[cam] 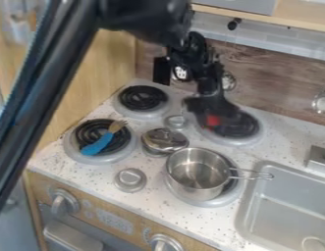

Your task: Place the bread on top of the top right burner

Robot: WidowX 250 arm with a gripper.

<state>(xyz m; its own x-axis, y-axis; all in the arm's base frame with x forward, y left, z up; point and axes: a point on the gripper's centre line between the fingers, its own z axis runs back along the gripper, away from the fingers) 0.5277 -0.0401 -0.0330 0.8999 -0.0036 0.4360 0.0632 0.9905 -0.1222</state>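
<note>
Round black coil burner (239, 128) with a silver metal rim, top right on the stove.
It lies flat, partly behind the black gripper (210, 116); a small red patch (212, 120) there is blurred.

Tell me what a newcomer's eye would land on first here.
Probably the black robot arm slanting in from the upper left, its gripper over the top right burner, with a small red patch there that I can't identify. Next, the bright blue-handled utensil on the bottom left burner and the shiny open pot on the bottom right one.
</note>
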